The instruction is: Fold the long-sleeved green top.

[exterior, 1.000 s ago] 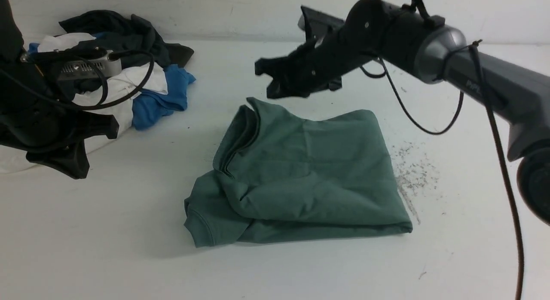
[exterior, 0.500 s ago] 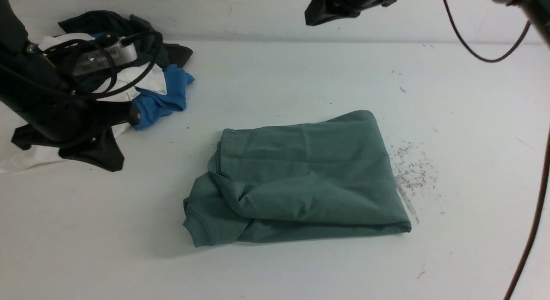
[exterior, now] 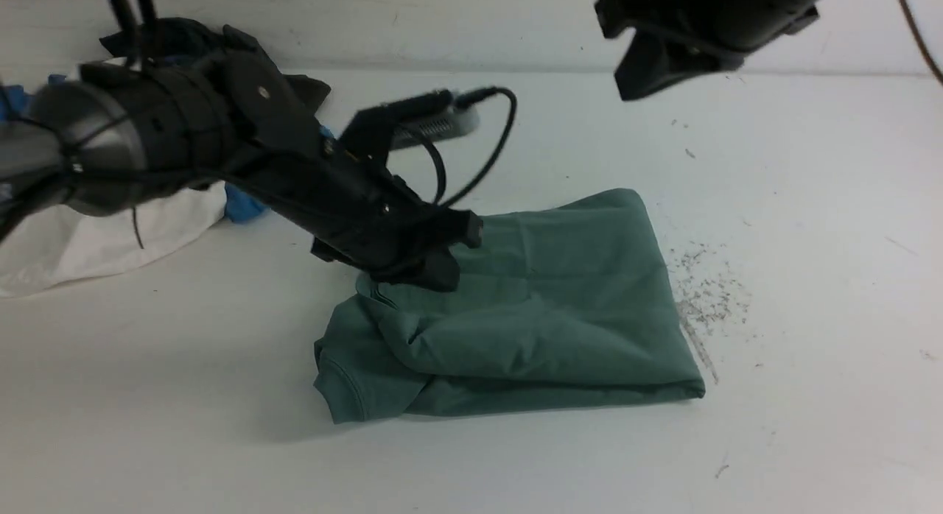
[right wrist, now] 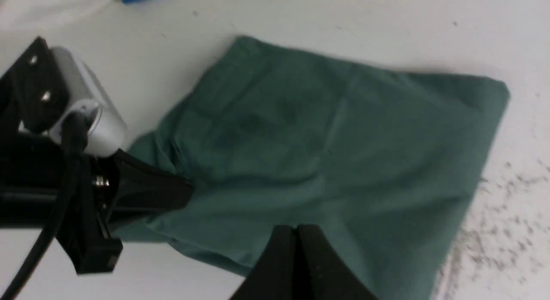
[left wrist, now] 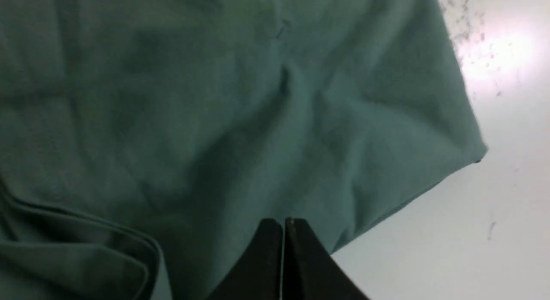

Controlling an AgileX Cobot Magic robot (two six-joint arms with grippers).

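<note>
Now the green top [exterior: 530, 308] is lying folded in the middle of the white table [exterior: 147, 396]. The left gripper [exterior: 435, 252] is sitting over the top's upper left edge, jaws pressed together and holding nothing. The right gripper [exterior: 648, 54] is hanging high in the upper right of the frame, also closed and empty.

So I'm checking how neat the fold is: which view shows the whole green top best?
The front view: the green top shows edge to edge. The right wrist view cuts off one side; the left wrist view is too close.
</note>
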